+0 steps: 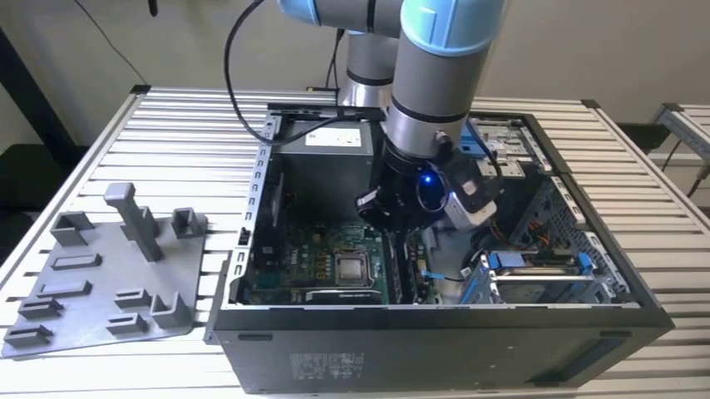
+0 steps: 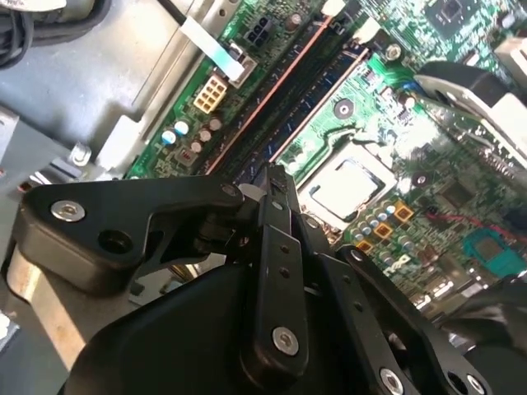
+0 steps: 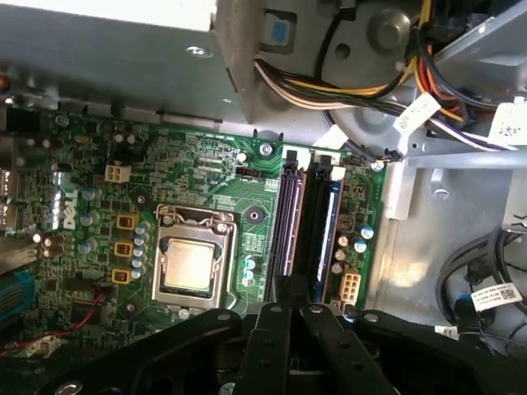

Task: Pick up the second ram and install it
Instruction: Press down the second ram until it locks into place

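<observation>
The arm is reaching down into the open computer case [image 1: 444, 332], which is sitting on the slatted counter [image 1: 166, 141]. The gripper [image 3: 290, 306] is hovering just above the motherboard [image 3: 206, 181], over the memory slots [image 3: 306, 218] beside the processor [image 3: 191, 265]. Its fingers [image 2: 277, 206] are looking pressed together, with no gap showing between them. A dark stick that may be the second ram [image 3: 323, 222] is standing edge-on in the slot farther from the processor. The grey tray [image 1: 106, 283] is lying beside the case, toward the exterior view's left.
</observation>
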Controlling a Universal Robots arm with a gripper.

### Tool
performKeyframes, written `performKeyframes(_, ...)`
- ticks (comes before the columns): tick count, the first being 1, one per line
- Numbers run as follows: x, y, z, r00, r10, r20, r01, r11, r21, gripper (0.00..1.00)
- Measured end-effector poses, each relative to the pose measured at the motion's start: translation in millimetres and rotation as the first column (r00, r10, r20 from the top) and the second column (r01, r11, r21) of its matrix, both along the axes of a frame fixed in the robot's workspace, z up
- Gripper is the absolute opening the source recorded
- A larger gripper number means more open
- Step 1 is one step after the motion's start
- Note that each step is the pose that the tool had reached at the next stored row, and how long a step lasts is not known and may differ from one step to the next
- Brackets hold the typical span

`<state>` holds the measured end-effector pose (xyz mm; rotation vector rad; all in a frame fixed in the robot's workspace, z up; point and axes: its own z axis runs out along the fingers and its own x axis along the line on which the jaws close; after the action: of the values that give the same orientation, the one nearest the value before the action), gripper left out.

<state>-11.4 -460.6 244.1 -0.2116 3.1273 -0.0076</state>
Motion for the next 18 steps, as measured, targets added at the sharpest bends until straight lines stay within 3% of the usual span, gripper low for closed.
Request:
performKeyframes(5,-0.2,0.1,-0.2,0.9965,0.084,0.0,-0.084,0.9965,0.0001,0.11)
performKeyframes(9,-0.2,0.2,-0.1,0.9878,0.156,0.0,-0.156,0.9878,0.0,0.11)
performKeyframes(13,-0.2,0.3,-0.2,0.974,0.226,0.0001,-0.226,0.974,0.0001,0.11)
performKeyframes(18,-0.2,0.3,-0.2,0.9493,0.314,-0.0001,-0.314,0.9493,-0.0001,0.11)
